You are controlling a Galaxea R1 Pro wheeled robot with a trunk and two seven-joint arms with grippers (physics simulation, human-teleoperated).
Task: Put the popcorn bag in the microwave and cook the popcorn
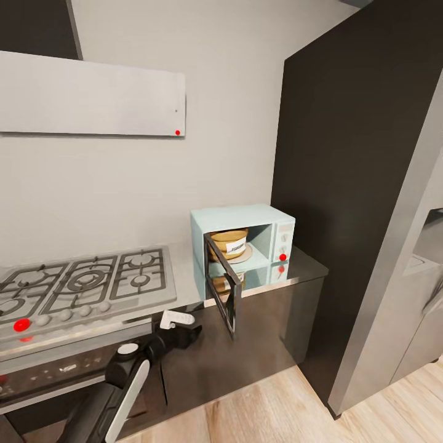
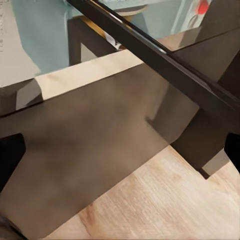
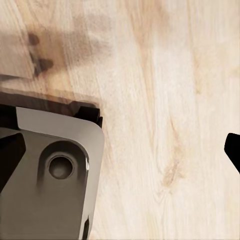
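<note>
With the bag (image 1: 229, 242) already inside the microwave (image 1: 242, 245), its open door (image 1: 223, 293) hangs just right of the empty left tool (image 1: 183, 327), spread unclear.

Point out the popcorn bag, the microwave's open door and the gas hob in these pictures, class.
popcorn bag (image 1: 230, 242): head view, on its tan front beside the label.
microwave door (image 1: 224, 293): head view, on the door's glass pane.
gas hob (image 1: 86, 284): head view, on the middle burner grate.
</note>
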